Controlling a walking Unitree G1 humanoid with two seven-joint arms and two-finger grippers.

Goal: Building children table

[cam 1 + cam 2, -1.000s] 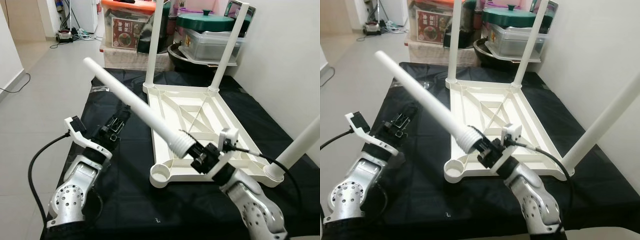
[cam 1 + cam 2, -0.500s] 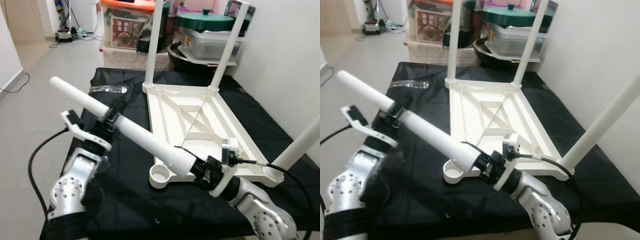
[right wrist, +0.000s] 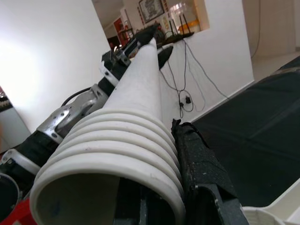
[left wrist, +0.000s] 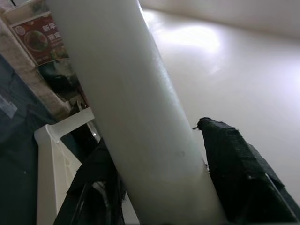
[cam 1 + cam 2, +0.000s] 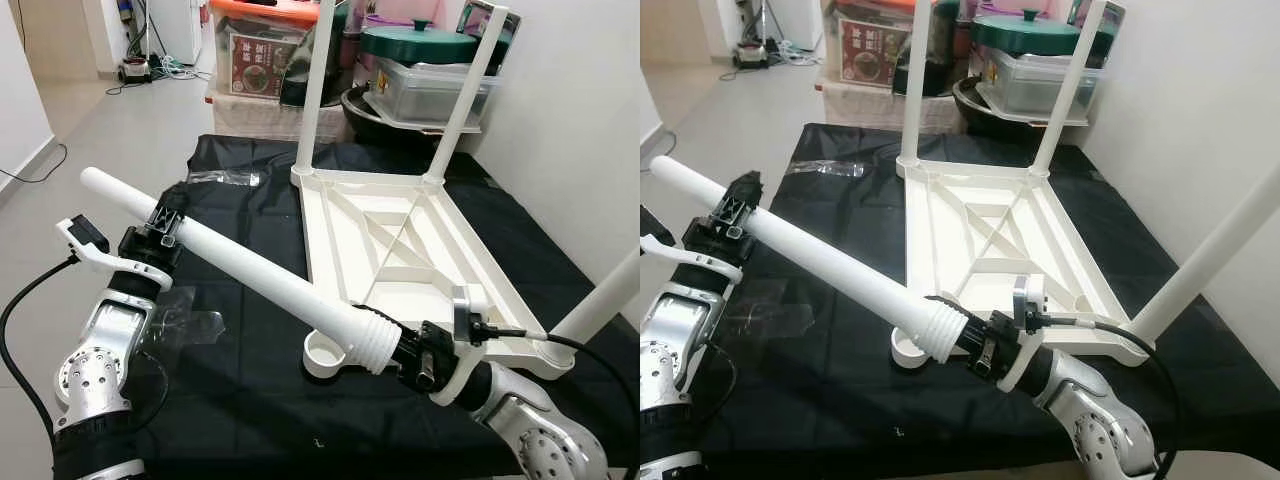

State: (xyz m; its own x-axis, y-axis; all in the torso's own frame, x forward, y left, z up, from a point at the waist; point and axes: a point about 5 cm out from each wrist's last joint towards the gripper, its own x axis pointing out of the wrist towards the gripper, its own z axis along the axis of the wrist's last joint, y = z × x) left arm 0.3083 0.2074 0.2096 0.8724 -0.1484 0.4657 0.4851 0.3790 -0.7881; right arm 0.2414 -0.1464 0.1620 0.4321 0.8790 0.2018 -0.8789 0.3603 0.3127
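A long white table leg (image 5: pixel 250 271) is carried in the air by both arms, slanting above a black cloth (image 5: pixel 240 400) that covers a work table. The right end effector (image 5: pixel 412 356) is clenched on the ribbed threaded end of the leg, and the right wrist view shows one black finger inside the hollow end and the other outside against the ribs. The left end effector (image 5: pixel 165 222) grasps the same leg near its plain far end; in the left wrist view its black fingers (image 4: pixel 234 164) stand on both sides of the white tube.

The white children table (image 5: pixel 400 250) lies upside down on the black cloth, with its underside ribs facing up. Two legs already stand upright at the far corners: one at the far left corner (image 5: pixel 312 90) and one at the far right corner (image 5: pixel 468 95). A third leg (image 5: pixel 600 300) rises tilted from the near right corner. The near left corner has a round open socket (image 5: pixel 325 352), which lies just below the threaded end of the carried leg, but the two are apart.

A clear plastic wrapper (image 5: pixel 222 178) lies on the cloth to the left of the table. Behind the cloth there are storage boxes, a green pot lid (image 5: pixel 418 42) on a clear container (image 5: pixel 430 90), and a box with an orange lid (image 5: pixel 262 12).
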